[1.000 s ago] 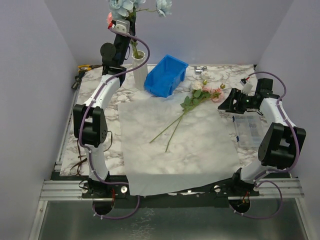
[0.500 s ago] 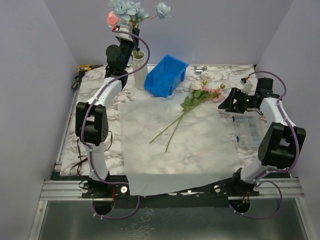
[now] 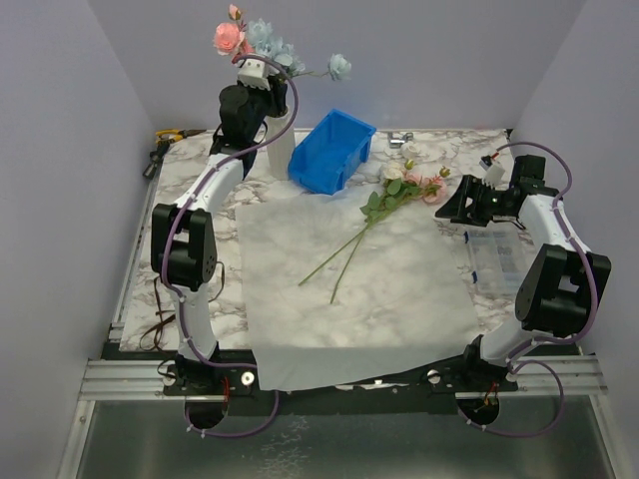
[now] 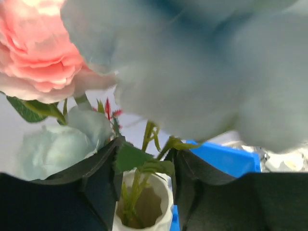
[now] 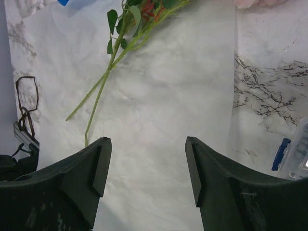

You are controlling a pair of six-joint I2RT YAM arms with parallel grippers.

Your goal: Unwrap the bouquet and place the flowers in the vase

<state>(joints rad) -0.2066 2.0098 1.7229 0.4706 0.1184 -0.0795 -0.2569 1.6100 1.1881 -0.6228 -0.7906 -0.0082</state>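
Note:
The vase (image 3: pixel 284 132) stands at the back left, partly behind my left arm. Pink (image 3: pixel 228 38) and pale blue flowers (image 3: pixel 271 42) rise from it. My left gripper (image 3: pixel 262 74) hovers above its rim, open, with the green stems (image 4: pixel 144 166) loose between the fingers and the vase mouth (image 4: pixel 147 207) below. Two more flowers (image 3: pixel 403 186) lie on the flattened wrapping paper (image 3: pixel 379 299), stems (image 3: pixel 337 255) pointing toward me. My right gripper (image 3: pixel 455 206) is open and empty beside their blooms, over the paper (image 5: pixel 159 110).
A blue bin (image 3: pixel 332 150) sits right of the vase. A clear plastic box (image 3: pixel 496 257) lies under the right arm. Tools (image 3: pixel 163 141) rest at the back left corner, and small metal parts (image 3: pixel 402 141) lie right of the bin.
My left gripper has opened and let go of the stems. The flowers have sunk lower into the vase and lean right. The right arm has not moved.

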